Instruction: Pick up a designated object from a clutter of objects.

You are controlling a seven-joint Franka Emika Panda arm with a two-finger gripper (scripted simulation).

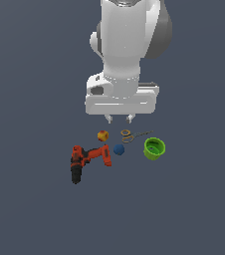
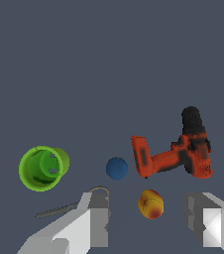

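Observation:
The lime-green cup stands upright at the exterior view's right end of the clutter, its mouth showing in the wrist view. My gripper hangs open above the surface, behind the clutter and apart from every object. In the wrist view its two pale fingers frame the red-yellow ball, and the gripper holds nothing. The cup sits off to one side of the fingers, not between them.
An orange-and-black drill lies at the exterior view's left. A small blue ball sits between drill and cup. The red-yellow ball and thin scissors lie just below the gripper.

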